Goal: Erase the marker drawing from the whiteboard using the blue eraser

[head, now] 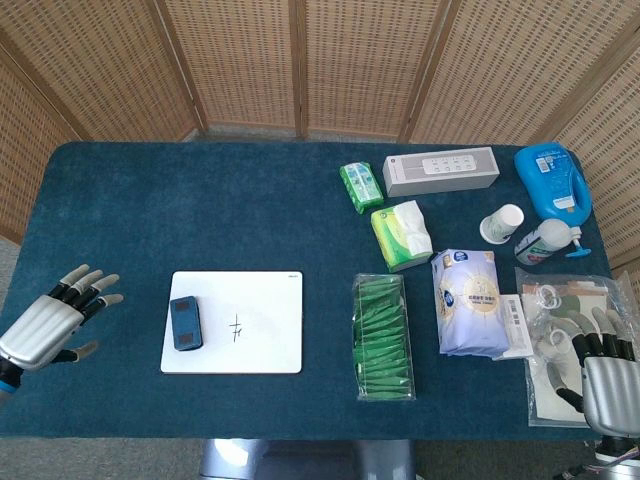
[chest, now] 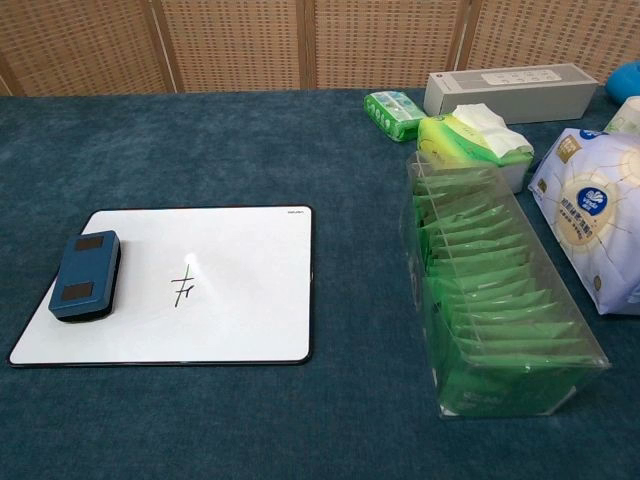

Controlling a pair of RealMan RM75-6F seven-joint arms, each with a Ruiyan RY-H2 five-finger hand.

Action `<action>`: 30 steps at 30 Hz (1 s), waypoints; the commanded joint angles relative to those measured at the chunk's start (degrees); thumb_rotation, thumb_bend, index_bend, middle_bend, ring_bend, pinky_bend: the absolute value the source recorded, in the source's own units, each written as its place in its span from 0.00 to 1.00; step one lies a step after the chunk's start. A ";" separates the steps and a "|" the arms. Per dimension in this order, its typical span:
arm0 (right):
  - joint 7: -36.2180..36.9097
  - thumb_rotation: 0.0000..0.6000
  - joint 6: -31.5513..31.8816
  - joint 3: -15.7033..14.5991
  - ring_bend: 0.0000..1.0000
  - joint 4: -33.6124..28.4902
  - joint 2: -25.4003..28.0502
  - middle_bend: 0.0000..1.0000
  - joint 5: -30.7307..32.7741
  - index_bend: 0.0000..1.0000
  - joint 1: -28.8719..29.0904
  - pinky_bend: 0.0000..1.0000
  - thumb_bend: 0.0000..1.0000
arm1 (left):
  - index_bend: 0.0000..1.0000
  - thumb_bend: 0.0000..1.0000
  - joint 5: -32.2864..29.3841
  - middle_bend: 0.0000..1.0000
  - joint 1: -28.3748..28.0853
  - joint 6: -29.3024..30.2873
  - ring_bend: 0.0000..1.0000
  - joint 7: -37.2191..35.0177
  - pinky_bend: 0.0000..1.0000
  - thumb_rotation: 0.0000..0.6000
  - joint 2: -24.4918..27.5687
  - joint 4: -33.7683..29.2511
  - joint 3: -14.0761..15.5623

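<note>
Bench (head: 200, 200) covered in dark teal cloth; whiteboard (head: 265, 330) white with thin black edge, bearing a small black marker drawing (head: 236, 329); eraser (head: 185, 323) blue with two darker patches on top. Clear box (head: 382, 340) holds bright green packets; jug (head: 551, 180) blue, cup (head: 502, 223) white. Screen (head: 300, 60) behind is tan woven wicker in wooden frames; both hands silver-grey with black fingers, left hand (head: 50, 325), right hand (head: 605, 380).

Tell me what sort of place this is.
Probably a staged robot test or demo area, not a lived-in room: woven folding screens wall off a table draped in blue cloth, where a whiteboard sits beside assorted packaged goods such as a tissue pack.
</note>
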 commanded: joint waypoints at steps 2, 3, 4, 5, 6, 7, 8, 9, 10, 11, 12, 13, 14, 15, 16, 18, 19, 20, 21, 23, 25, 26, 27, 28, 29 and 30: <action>-0.53 1.00 0.04 0.09 0.03 -0.08 -0.15 0.21 0.35 0.25 -0.13 0.11 0.32 | 0.21 0.29 2.60 0.05 -2.85 -1.91 0.00 1.46 0.00 1.00 -3.38 4.63 0.70; -0.61 1.00 0.07 0.13 0.03 -0.10 -0.15 0.21 0.44 0.25 -0.16 0.11 0.31 | 0.21 0.29 2.84 0.05 -3.29 -2.35 0.00 1.54 0.00 1.00 -3.93 5.28 0.83; -0.69 1.00 0.13 0.18 0.03 -0.13 -0.14 0.21 0.53 0.25 -0.21 0.11 0.31 | 0.20 0.29 3.07 0.05 -3.93 -2.97 0.00 1.53 0.00 1.00 -4.81 6.24 0.97; -0.76 1.00 0.17 0.22 0.03 -0.16 -0.09 0.21 0.62 0.25 -0.25 0.11 0.31 | 0.20 0.29 3.20 0.04 -4.54 -3.61 0.00 1.39 0.00 1.00 -5.65 7.08 1.12; -0.83 1.00 0.20 0.25 0.03 -0.16 -0.05 0.21 0.68 0.25 -0.29 0.11 0.31 | 0.20 0.29 3.23 0.04 -4.87 -3.93 0.00 1.22 0.00 1.00 -6.11 7.52 1.22; -0.91 1.00 0.26 0.28 0.03 -0.18 0.00 0.21 0.77 0.25 -0.34 0.11 0.31 | 0.19 0.29 3.30 0.04 -5.43 -4.51 0.00 0.88 0.00 1.00 -6.85 8.09 1.41; -0.94 1.00 0.32 0.32 0.03 -0.19 0.04 0.21 0.85 0.25 -0.40 0.11 0.31 | 0.19 0.29 3.45 0.03 -5.94 -4.85 0.00 0.69 0.00 1.00 -7.58 8.71 1.55; -0.94 1.00 0.38 0.34 0.03 -0.19 0.06 0.21 0.93 0.25 -0.46 0.11 0.31 | 0.19 0.29 3.52 0.03 -6.21 -4.95 0.00 0.65 0.00 1.00 -8.06 9.20 1.61; -0.92 1.00 0.44 0.37 0.03 -0.17 0.10 0.21 1.04 0.25 -0.54 0.11 0.31 | 0.19 0.29 3.73 0.03 -6.64 -5.15 0.00 0.80 0.00 1.00 -8.80 10.08 1.75; -0.90 1.00 0.49 0.37 0.03 -0.14 0.13 0.21 1.13 0.25 -0.61 0.11 0.31 | 0.19 0.29 3.86 0.03 -6.91 -5.31 0.00 1.03 0.00 1.00 -9.31 10.74 1.84; -0.82 1.00 0.54 0.41 0.03 -0.10 0.17 0.21 1.29 0.25 -0.70 0.11 0.31 | 0.19 0.29 4.03 0.03 -7.26 -5.45 0.00 1.45 0.00 1.00 -10.15 11.90 1.94; -0.74 1.00 0.56 0.42 0.03 -0.06 0.20 0.21 1.40 0.25 -0.76 0.11 0.31 | 0.19 0.29 4.11 0.03 -7.49 -5.56 0.00 1.72 0.00 1.00 -10.77 12.82 2.00; -0.64 1.00 0.55 0.43 0.03 0.02 0.24 0.21 1.53 0.25 -0.82 0.11 0.31 | 0.19 0.29 4.03 0.02 -7.75 -5.75 0.00 1.85 0.00 1.00 -11.60 14.07 2.08; -0.61 1.00 0.55 0.43 0.03 0.06 0.25 0.21 1.60 0.25 -0.85 0.11 0.31 | 0.18 0.29 3.91 0.02 -7.90 -5.89 0.00 1.77 0.00 1.00 -12.13 14.80 2.14; -0.60 1.00 0.53 0.46 0.03 0.14 0.28 0.21 1.73 0.25 -0.89 0.11 0.31 | 0.18 0.29 3.71 0.02 -8.16 -6.08 0.00 1.41 0.00 1.00 -12.95 15.76 2.22; -0.66 1.00 0.50 0.57 0.03 0.12 0.31 0.21 1.95 0.25 -0.91 0.11 0.32 | 0.18 0.29 3.59 0.02 -8.60 -6.08 0.00 0.82 0.00 1.00 -14.21 17.18 2.38; -0.68 1.00 0.50 0.61 0.03 0.09 0.31 0.21 2.05 0.25 -0.93 0.11 0.32 | 0.18 0.29 3.61 0.02 -8.85 -5.97 0.00 0.61 0.00 1.00 -14.88 17.95 2.48; -0.70 1.00 0.48 0.63 0.03 0.08 0.30 0.21 2.12 0.25 -0.95 0.11 0.32 | 0.18 0.29 3.61 0.02 -9.00 -5.90 0.00 0.46 0.00 1.00 -15.30 18.44 2.56; -0.73 1.00 0.44 0.66 0.03 0.06 0.29 0.21 2.24 0.25 -0.96 0.11 0.31 | 0.18 0.29 3.59 0.02 -9.27 -5.93 0.00 0.26 0.00 1.00 -15.94 19.11 2.70; -0.82 1.00 0.37 0.70 0.03 0.02 0.28 0.21 2.42 0.25 -0.98 0.11 0.31 | 0.18 0.29 3.50 0.02 -9.74 -6.18 0.00 -0.01 0.00 1.00 -17.00 20.23 2.92; -0.96 1.00 0.38 0.77 0.03 -0.04 0.34 0.21 2.53 0.25 -1.01 0.11 0.31 | 0.18 0.29 3.41 0.02 -10.23 -6.50 0.00 -0.28 0.00 1.00 -17.96 21.20 3.16; -1.02 1.00 0.43 0.80 0.03 -0.09 0.39 0.21 2.56 0.25 -1.04 0.11 0.31 | 0.18 0.29 3.41 0.02 -10.44 -6.56 0.00 -0.37 0.00 1.00 -18.34 21.54 3.24; -1.08 1.00 0.51 0.83 0.03 -0.18 0.48 0.21 2.61 0.25 -1.09 0.11 0.31 | 0.18 0.29 3.40 0.02 -10.73 -6.59 0.00 -0.55 0.00 1.00 -18.91 22.01 3.34; -1.12 1.00 0.63 0.87 0.03 -0.24 0.55 0.21 2.64 0.25 -1.16 0.11 0.31 | 0.18 0.29 3.39 0.02 -10.92 -6.54 0.00 -0.68 0.00 1.00 -19.27 22.29 3.39; -1.15 1.00 0.79 0.90 0.03 -0.33 0.65 0.21 2.70 0.25 -1.27 0.11 0.31 | 0.18 0.29 3.33 0.02 -11.16 -6.46 0.00 -0.91 0.00 1.00 -19.76 22.69 3.45; -1.17 1.00 0.90 0.91 0.03 -0.41 0.75 0.21 2.76 0.25 -1.37 0.11 0.31 | 0.18 0.29 3.28 0.02 -11.44 -6.39 0.00 -1.21 0.00 1.00 -20.22 22.99 3.52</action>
